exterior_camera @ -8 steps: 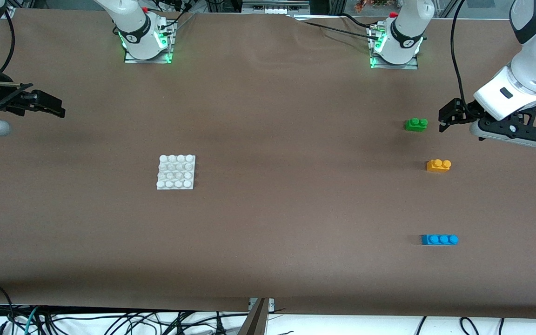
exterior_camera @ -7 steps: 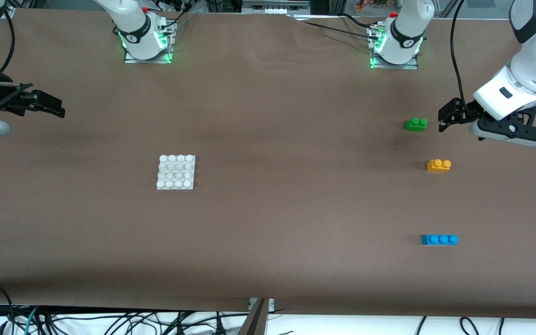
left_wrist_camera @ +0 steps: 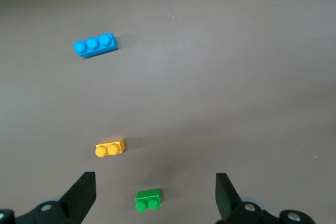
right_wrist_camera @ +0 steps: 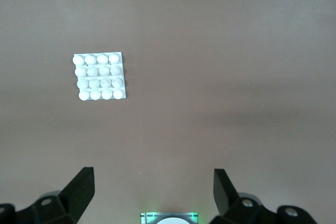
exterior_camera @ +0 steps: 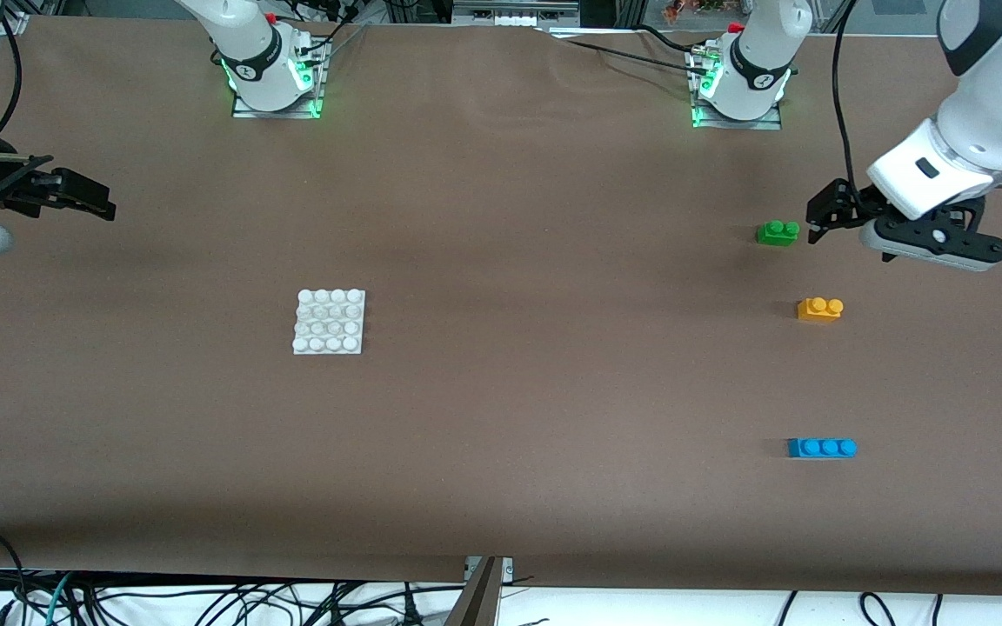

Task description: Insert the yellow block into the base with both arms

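Nearest the camera sits the blue brick (exterior_camera: 821, 447), then the yellow block (exterior_camera: 819, 309), long axis along the table. Left gripper (exterior_camera: 823, 217) hovers beside the green brick (exterior_camera: 778, 232), fingers apart, closest. Right gripper (exterior_camera: 88, 196) waits, open, the base (exterior_camera: 330, 322) well apart.

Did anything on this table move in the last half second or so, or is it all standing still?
The left gripper has edged toward the green brick, up in the air, fingers open and empty. The right gripper drifted slightly outward at its end of the table, also open. The yellow block, blue brick and base stayed put.
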Motion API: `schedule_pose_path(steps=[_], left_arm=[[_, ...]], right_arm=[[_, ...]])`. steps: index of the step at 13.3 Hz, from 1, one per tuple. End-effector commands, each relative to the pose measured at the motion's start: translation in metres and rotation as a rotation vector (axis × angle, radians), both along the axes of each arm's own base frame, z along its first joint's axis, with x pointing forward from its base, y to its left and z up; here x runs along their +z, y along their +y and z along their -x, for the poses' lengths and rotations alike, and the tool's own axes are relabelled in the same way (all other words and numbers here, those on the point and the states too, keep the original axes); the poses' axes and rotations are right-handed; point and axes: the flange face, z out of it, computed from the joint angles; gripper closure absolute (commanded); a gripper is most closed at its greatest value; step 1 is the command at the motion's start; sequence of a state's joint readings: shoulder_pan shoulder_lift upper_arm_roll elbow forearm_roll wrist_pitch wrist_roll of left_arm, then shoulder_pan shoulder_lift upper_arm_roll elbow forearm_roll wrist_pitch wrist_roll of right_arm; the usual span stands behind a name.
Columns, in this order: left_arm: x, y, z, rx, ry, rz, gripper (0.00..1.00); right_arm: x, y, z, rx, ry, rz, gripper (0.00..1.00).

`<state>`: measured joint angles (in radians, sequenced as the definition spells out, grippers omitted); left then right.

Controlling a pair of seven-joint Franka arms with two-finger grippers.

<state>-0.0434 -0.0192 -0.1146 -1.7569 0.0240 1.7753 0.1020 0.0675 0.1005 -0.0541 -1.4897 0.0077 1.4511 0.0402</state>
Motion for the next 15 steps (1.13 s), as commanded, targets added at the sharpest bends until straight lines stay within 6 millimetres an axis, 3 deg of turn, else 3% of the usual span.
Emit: schedule_pose_path(steps=[1, 11, 15], left_arm=[[0.018, -0.014, 0.002, -0.041, -0.018, -0.052, 0.00], [0.014, 0.004, 0.003, 0.072, 0.027, -0.008, 0.00], [0.014, 0.010, -0.007, 0.082, 0.028, -0.003, 0.00]], right_arm=[[0.006, -0.002, 0.005, 0.012, -0.015, -0.018, 0.00], [0.003, -0.003, 0.005, 0.011, -0.009, -0.021, 0.00], [0.003, -0.003, 0.005, 0.023, -0.010, -0.022, 0.00]])
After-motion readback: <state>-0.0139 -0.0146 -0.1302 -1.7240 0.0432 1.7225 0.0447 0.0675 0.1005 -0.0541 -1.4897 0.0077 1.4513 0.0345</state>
